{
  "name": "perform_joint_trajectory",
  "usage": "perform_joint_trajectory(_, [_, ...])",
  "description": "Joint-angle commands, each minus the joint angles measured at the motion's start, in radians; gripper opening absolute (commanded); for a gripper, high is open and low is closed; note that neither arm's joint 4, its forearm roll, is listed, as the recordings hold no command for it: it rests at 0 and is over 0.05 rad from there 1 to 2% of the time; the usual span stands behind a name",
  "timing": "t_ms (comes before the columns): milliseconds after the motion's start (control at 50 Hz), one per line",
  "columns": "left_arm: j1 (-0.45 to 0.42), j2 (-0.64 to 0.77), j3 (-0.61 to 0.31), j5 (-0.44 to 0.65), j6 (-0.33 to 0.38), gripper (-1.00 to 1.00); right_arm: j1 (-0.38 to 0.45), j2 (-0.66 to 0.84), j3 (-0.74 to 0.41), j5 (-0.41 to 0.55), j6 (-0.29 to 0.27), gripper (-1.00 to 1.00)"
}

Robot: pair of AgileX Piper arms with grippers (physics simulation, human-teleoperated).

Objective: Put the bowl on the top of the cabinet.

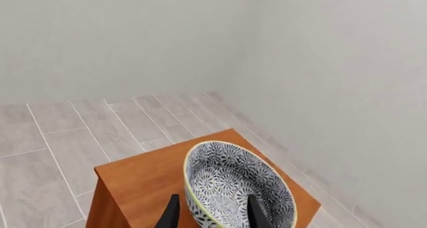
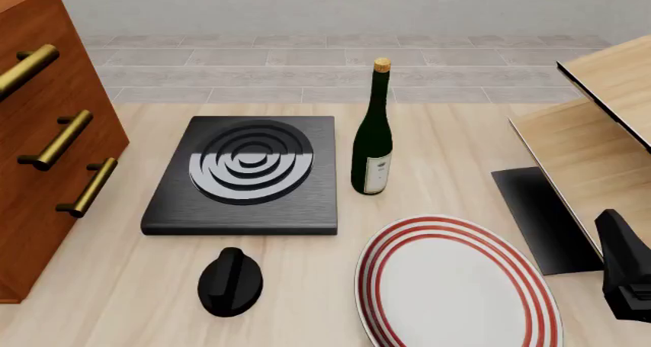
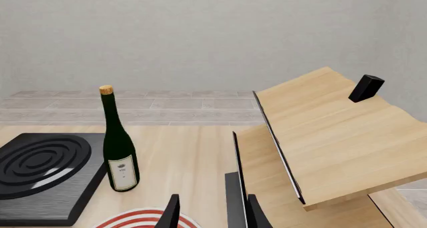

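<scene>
The bowl (image 1: pixel 233 185), black-and-white floral inside with a thin yellowish rim, rests on the reddish-brown top of the cabinet (image 1: pixel 143 175) in the left wrist view. My left gripper (image 1: pixel 213 214) is open, with one finger outside the bowl's near wall and the other inside it. The cabinet (image 2: pixel 41 156) with brass bar handles stands at the left edge of the front view; its top, the bowl and my left arm are out of that view. My right gripper (image 3: pixel 212 213) is open and empty, low near the plate and the shelf unit.
A black hob (image 2: pixel 249 171), a dark wine bottle (image 2: pixel 373 133), a white plate with red rings (image 2: pixel 453 286) and a small black rounded object (image 2: pixel 230 281) lie on the table. A pale wooden shelf unit (image 2: pixel 600 126) stands at the right, with a small black block (image 3: pixel 366 87) on it.
</scene>
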Motion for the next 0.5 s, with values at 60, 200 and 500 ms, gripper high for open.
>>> perform_joint_trajectory(60, [-0.011, -0.070, 0.006, 0.011, -0.014, 1.00, 0.000, 0.000, 0.000, 0.000, 0.000, 1.00])
perform_joint_trajectory(200, [-0.017, -0.103, 0.009, 0.022, -0.022, 1.00, 0.000, 0.000, 0.000, 0.000, 0.000, 1.00])
perform_joint_trajectory(500, [-0.029, -0.147, 0.011, 0.040, -0.022, 1.00, 0.000, 0.000, 0.000, 0.000, 0.000, 1.00])
